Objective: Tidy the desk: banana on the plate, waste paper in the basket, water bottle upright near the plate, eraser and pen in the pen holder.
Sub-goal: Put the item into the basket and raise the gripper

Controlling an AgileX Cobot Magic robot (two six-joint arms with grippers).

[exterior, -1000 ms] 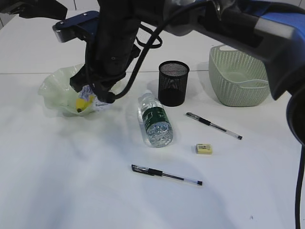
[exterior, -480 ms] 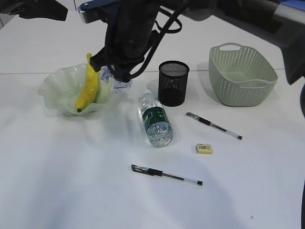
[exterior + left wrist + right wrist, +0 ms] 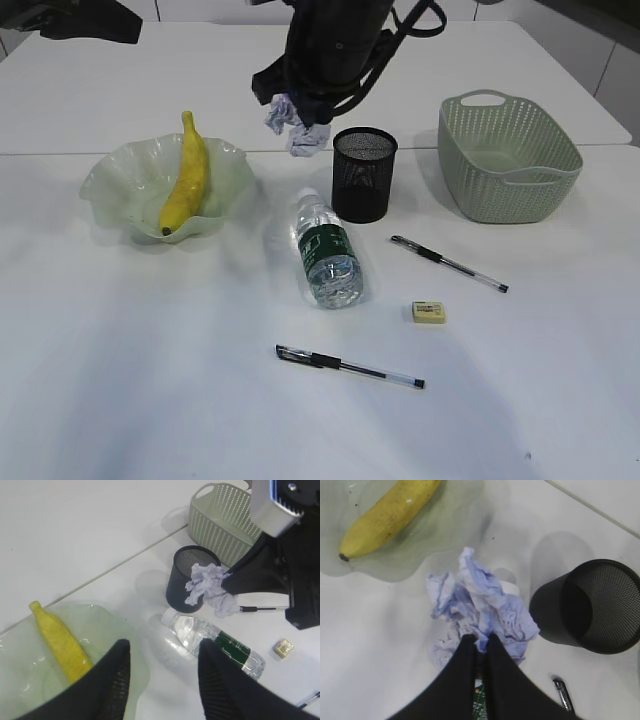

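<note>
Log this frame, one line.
right pincer: shut on waste paper, airborne | banana: on plate | water bottle: lying down | basket

The right pincer [image 3: 300, 112] has gone up and to the right, away from the green plate [image 3: 110, 185], taking the crumpled waste paper [image 3: 292, 122] with it. The paper was already held up in front of the plate and now hangs in the air beside the black pen holder [image 3: 364, 173]. The banana [image 3: 186, 186] was mostly hidden by the arm and now shows whole.
</note>
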